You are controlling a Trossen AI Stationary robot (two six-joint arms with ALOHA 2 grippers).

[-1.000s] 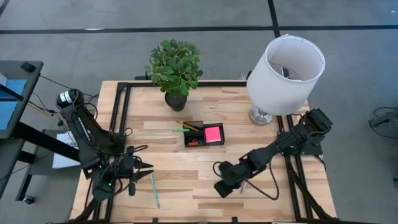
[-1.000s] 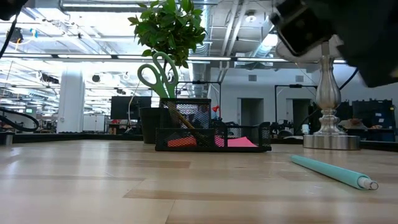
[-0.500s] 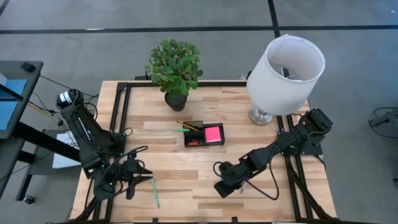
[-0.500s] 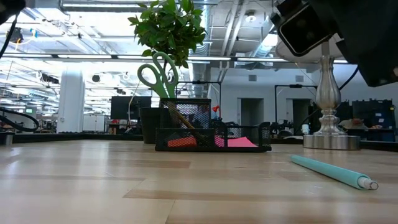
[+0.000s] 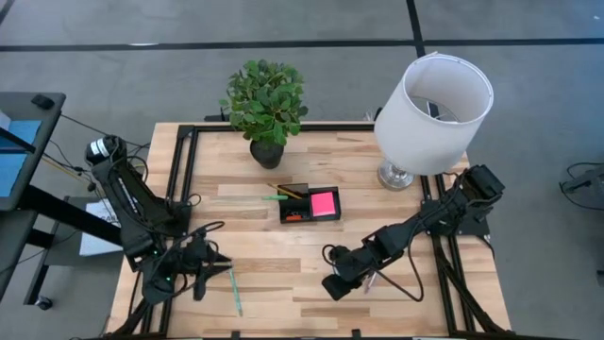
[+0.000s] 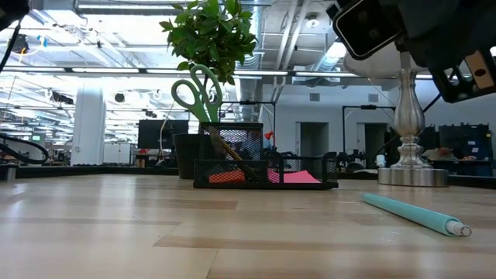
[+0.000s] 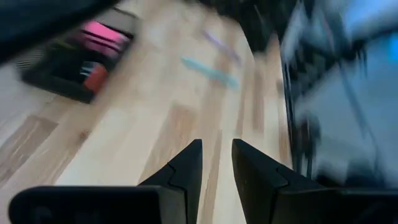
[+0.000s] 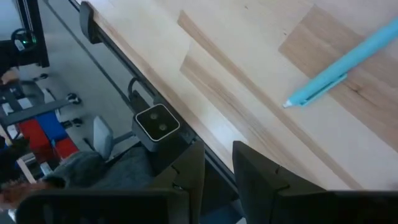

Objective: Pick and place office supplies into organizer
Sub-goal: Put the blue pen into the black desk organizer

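Three loose pens remain outside the organizer (image 5: 310, 204), which sits mid-tabletop with the pink sticky-note pad (image 5: 324, 203) and the green-handled scissors (image 6: 198, 91) already in it. A teal pen (image 5: 234, 289) lies near the front left edge, just beside the left claw (image 5: 209, 268); a second teal pen (image 5: 370, 280) and a purple one lie at the front right, partly under the right arm. Both claws are empty, with their fingers close together and only a narrow gap showing in each wrist view.

The main risk, as I judge it, is the narrow gap. If the left claw comes down on the teal pen beside it without opening wider, a fingertip could land on the barrel and roll it toward the near edge, which is close. A round pen on smooth wood should roll easily. The right claw (image 5: 332, 283) hangs at the front edge too, so a nudge to either pen there could send it off the tabletop.
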